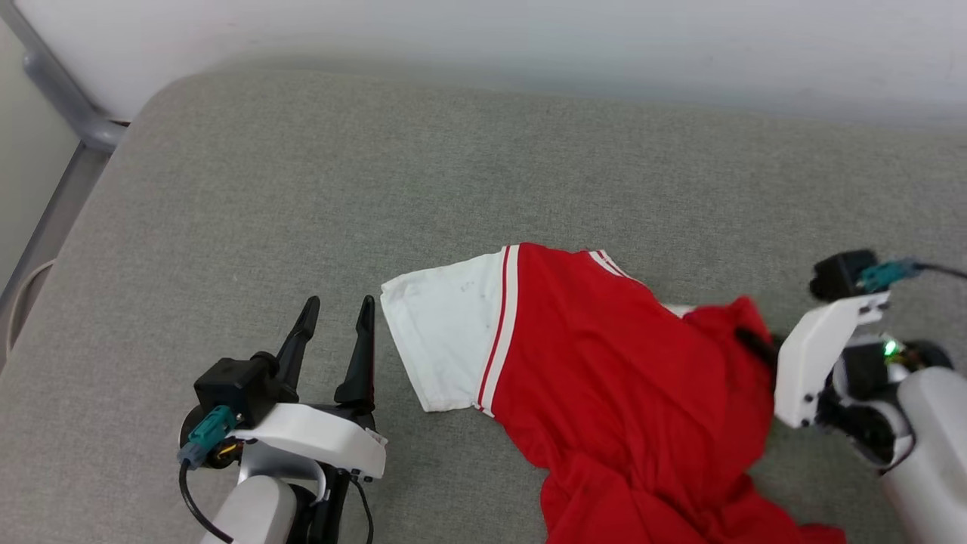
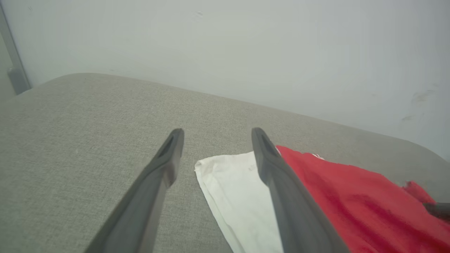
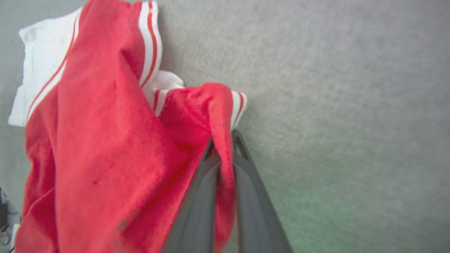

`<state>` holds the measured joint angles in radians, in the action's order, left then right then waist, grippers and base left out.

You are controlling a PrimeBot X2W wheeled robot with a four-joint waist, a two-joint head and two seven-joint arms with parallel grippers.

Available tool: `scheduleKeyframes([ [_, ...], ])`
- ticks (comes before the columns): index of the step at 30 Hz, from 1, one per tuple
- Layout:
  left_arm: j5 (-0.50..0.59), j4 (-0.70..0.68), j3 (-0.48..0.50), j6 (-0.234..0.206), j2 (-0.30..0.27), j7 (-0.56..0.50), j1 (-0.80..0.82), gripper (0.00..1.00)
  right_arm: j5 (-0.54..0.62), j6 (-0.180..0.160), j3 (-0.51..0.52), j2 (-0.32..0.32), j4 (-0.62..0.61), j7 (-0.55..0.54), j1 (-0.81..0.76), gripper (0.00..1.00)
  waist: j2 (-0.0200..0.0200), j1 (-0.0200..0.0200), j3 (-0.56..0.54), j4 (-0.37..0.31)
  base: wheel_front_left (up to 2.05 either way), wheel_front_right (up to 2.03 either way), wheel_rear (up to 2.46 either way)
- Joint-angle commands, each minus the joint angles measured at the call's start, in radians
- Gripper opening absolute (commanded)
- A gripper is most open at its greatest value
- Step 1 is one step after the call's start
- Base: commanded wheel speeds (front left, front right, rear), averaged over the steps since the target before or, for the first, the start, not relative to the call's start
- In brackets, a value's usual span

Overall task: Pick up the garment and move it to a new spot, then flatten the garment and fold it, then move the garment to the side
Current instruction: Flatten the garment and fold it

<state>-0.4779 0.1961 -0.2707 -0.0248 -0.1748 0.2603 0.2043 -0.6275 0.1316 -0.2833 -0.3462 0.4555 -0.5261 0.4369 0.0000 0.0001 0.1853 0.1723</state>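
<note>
The garment (image 1: 604, 363) is a bright red shirt with a white sleeve (image 1: 446, 336) and red-white stripe trim, lying rumpled on the grey cushion. My right gripper (image 1: 752, 340) is shut on a raised red fold at the garment's right side; in the right wrist view the fingers (image 3: 246, 182) pinch that fold (image 3: 221, 133) by a striped edge. My left gripper (image 1: 336, 313) stands open just left of the white sleeve, empty. In the left wrist view the sleeve (image 2: 235, 189) lies between and past the two fingers, with the red body (image 2: 355, 200) to the right.
The grey fabric cushion (image 1: 302, 189) stretches wide to the left and back. A pale wall (image 1: 529, 38) runs behind it. A grey metal frame bar (image 1: 60, 91) stands at the far left corner. The garment runs off the lower edge of the head view.
</note>
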Motion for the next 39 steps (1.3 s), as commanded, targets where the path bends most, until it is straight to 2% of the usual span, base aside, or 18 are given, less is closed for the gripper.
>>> scheduleKeyframes([
  [1,0.007,0.001,0.006,0.006,0.005,0.007,-0.004,1.0,0.011,-0.002,0.019,-0.025,-0.027,0.021,0.038,0.0,0.0,-0.0001,-0.016,-0.016,0.0,0.0,0.0],
  [5,0.014,0.004,0.01,0.008,0.006,0.005,-0.02,1.0,0.054,-0.001,0.088,-0.056,-0.127,0.065,0.046,0.0,0.0,-0.0001,-0.039,-0.047,0.0,0.0,0.0],
  [9,0.019,0.0,0.013,0.01,0.008,0.005,-0.03,1.0,0.101,-0.002,0.229,-0.05,-0.199,0.047,-0.033,0.0,0.0,-0.0001,-0.048,-0.068,0.0,0.0,0.0],
  [12,0.017,0.001,0.014,0.014,0.01,0.005,-0.032,1.0,0.135,-0.001,0.34,-0.014,-0.209,0.021,-0.12,0.0,0.0,-0.0001,-0.047,-0.078,0.0,0.0,0.0],
  [17,0.018,0.003,0.016,0.017,0.006,0.005,-0.024,1.0,0.174,-0.001,0.505,0.086,-0.183,0.028,-0.259,0.0,0.0,-0.0001,-0.035,-0.089,0.0,0.0,0.0],
  [22,0.02,0.01,0.016,0.02,0.0,0.005,-0.015,1.0,0.212,-0.001,0.585,0.156,-0.12,0.083,-0.307,0.0,0.0,-0.0001,-0.03,-0.097,0.0,0.0,0.0],
  [23,0.02,0.011,0.015,0.02,-0.002,0.005,-0.016,1.0,0.214,-0.001,0.593,0.167,-0.112,0.097,-0.305,0.07,0.0,-0.0001,-0.031,-0.099,0.0,0.0,0.0],
  [24,0.021,0.012,0.014,0.019,-0.003,0.005,-0.015,1.0,0.215,-0.001,0.596,0.178,-0.107,0.11,-0.3,0.49,0.0,-0.0001,-0.033,-0.101,0.0,0.0,0.0],
  [25,0.021,0.014,0.013,0.019,-0.004,0.004,-0.016,1.0,0.219,-0.001,0.596,0.187,-0.105,0.126,-0.295,1.0,0.0,-0.0001,-0.037,-0.103,0.0,0.0,0.0],
  [33,0.015,0.022,0.002,0.016,-0.01,-0.008,-0.036,1.0,0.284,-0.001,0.589,0.223,-0.165,0.336,-0.299,1.0,0.0,-0.0001,-0.08,-0.102,0.0,0.0,0.0],
  [34,0.015,0.022,0.002,0.016,-0.01,-0.008,-0.036,1.0,0.284,-0.001,0.589,0.223,-0.165,0.336,-0.299,1.0,0.0,-0.0001,-0.08,-0.102,0.0,0.0,0.0],
  [39,0.009,0.024,0.005,0.007,-0.02,-0.018,-0.057,1.0,0.357,-0.001,0.549,0.247,-0.239,0.489,-0.342,1.0,0.0,-0.0001,-0.112,-0.098,0.0,0.0,0.0],
])
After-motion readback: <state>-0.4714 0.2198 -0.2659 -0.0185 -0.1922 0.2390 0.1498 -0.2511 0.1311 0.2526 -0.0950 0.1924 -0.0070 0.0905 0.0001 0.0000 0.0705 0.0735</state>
